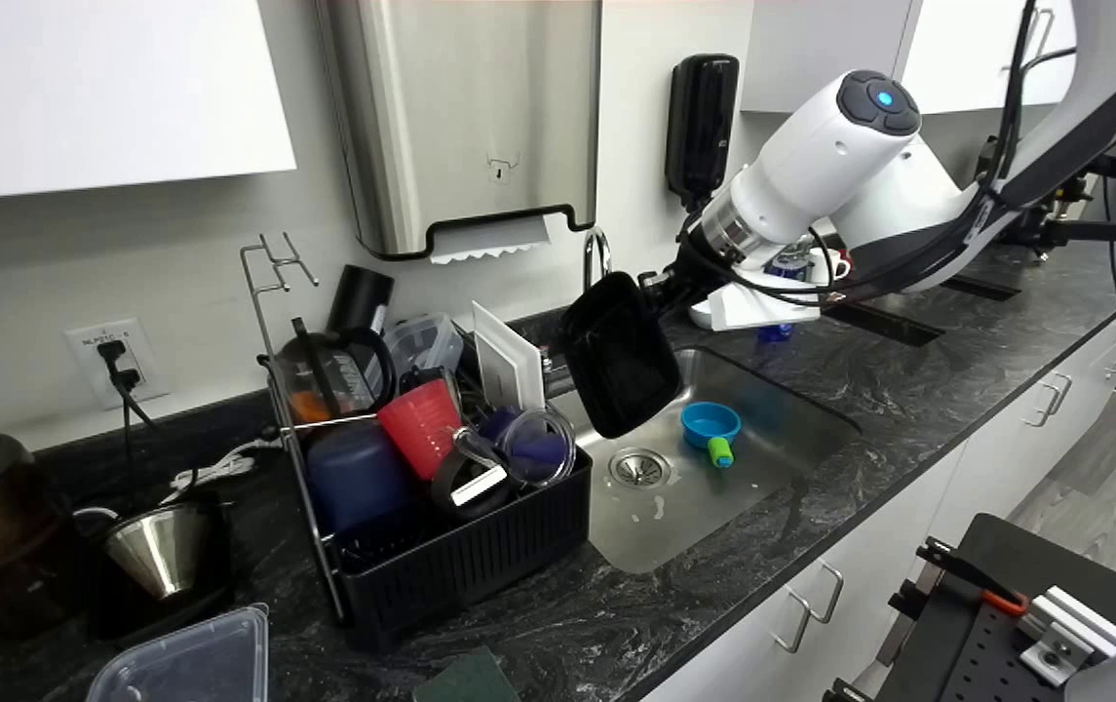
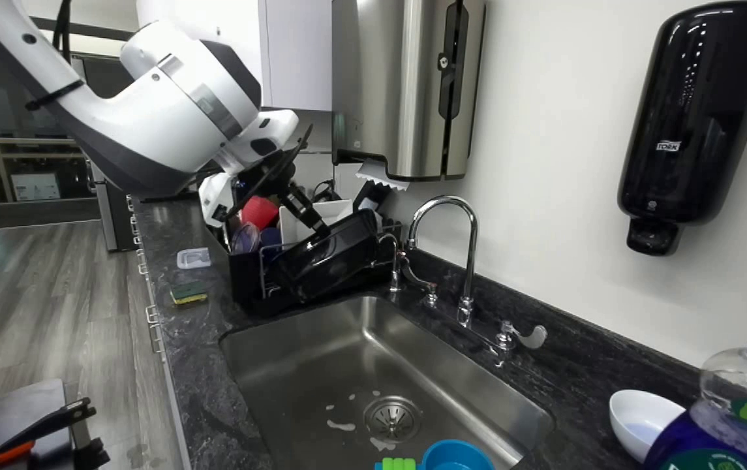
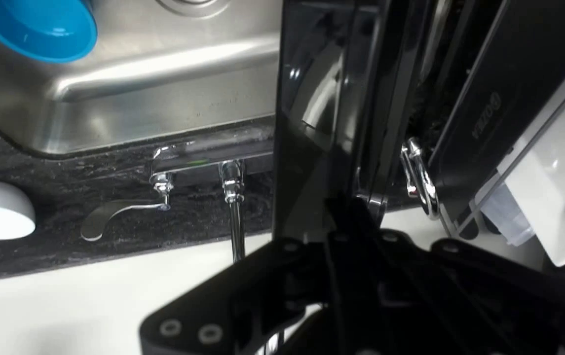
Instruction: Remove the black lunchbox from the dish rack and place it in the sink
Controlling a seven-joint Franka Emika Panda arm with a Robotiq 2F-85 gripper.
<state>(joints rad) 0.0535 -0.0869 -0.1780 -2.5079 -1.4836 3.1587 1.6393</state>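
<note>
The black lunchbox (image 1: pixel 619 356) hangs steeply tilted from my gripper (image 1: pixel 653 287), its hollow side showing in this exterior view. Its glossy underside shows in an exterior view (image 2: pixel 331 258). The gripper (image 2: pixel 320 230) is shut on its rim; the wrist view shows the dark fingertips (image 3: pixel 350 209) against the lunchbox (image 3: pixel 309 123). The lunchbox is over the rack-side end of the steel sink (image 1: pixel 762 487), beside the dish rack (image 1: pixel 470 565). I cannot tell whether it touches the rack. The sink also shows in an exterior view (image 2: pixel 308 378) and the wrist view (image 3: pixel 173 98).
The chrome faucet (image 2: pixel 471 261) stands behind the sink, close to the lunchbox. A blue cup (image 1: pixel 711 424) with a green handle lies in the sink. The rack holds a red cup (image 1: pixel 421 424) and white dishes (image 1: pixel 509 361). A white bowl (image 2: pixel 640 418) stands on the counter.
</note>
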